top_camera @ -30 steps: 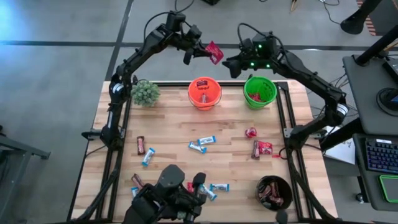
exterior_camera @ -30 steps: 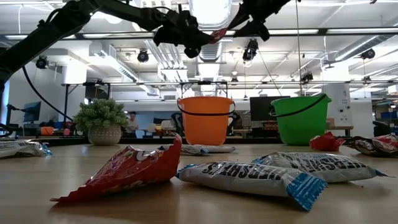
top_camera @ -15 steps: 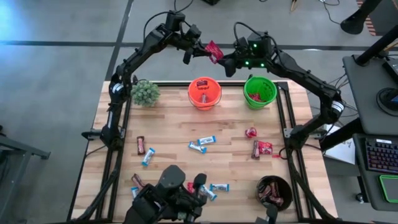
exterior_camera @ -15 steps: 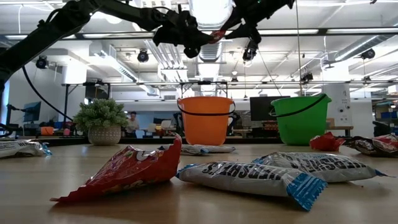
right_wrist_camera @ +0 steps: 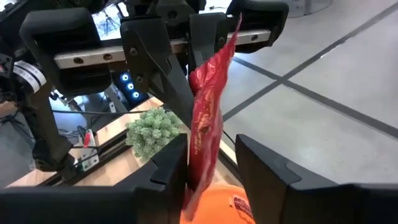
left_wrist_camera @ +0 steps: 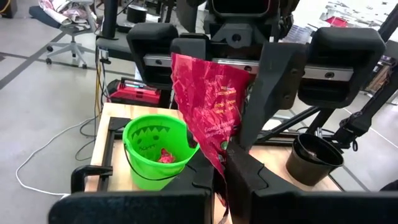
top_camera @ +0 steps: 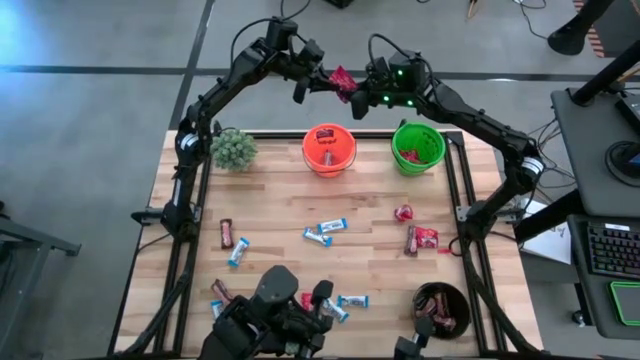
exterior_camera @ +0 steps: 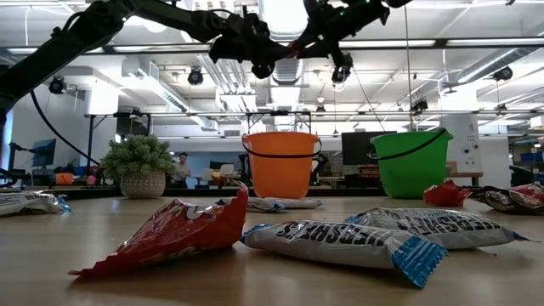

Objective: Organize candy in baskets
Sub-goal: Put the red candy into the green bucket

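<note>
Above the far edge of the counter (top_camera: 290, 262), the left gripper (top_camera: 318, 84) has its jaws pinching a shiny red candy packet (top_camera: 343, 81). The right gripper (top_camera: 357, 96) straddles it, jaws spread, apparently for a handover near the bright orange pail (top_camera: 329, 150).

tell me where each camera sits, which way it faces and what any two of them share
High view: overhead, straight down; both arms, left claw holding red candy packet.
Low view: table height, level toward orange pail; arms overhead.
Left wrist: past own fingers toward green pail.
Right wrist: right claw around the packet, plant beyond.
Shared: both wrists see the packet.
</note>
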`<state>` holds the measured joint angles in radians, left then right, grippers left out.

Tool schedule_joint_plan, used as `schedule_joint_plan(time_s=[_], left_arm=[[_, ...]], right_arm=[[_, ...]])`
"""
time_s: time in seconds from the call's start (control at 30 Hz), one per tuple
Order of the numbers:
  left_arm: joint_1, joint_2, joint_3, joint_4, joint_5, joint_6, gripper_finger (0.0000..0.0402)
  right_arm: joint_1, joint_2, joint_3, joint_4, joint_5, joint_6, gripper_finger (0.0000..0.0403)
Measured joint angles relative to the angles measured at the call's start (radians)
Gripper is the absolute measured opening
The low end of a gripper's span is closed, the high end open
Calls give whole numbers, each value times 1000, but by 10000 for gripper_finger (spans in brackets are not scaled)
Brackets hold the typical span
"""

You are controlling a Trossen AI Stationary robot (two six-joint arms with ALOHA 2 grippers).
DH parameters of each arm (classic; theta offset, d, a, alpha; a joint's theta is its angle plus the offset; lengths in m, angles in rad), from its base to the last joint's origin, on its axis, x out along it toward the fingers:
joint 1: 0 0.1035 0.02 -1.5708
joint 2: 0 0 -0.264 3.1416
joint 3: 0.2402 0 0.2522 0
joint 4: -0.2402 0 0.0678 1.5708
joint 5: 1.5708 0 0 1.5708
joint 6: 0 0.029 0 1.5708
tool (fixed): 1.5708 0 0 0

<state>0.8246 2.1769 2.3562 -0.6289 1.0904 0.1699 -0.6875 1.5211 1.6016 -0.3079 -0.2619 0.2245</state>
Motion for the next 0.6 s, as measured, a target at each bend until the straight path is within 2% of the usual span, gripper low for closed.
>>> schedule_joint_plan(time_s=[0.1, 0.23, 0.6], left_arm=[[0, 0, 0, 0, 0, 0, 0], [-1, 0, 0, 1, 0, 0, 0], [-2, -1, 0, 13, -7, -22, 11]], right_arm=[[0, 1, 0, 0, 0, 0, 93], [0, -8, 0, -2, -1, -3, 26], [0, -21, 1, -29, -4, -15, 15]])
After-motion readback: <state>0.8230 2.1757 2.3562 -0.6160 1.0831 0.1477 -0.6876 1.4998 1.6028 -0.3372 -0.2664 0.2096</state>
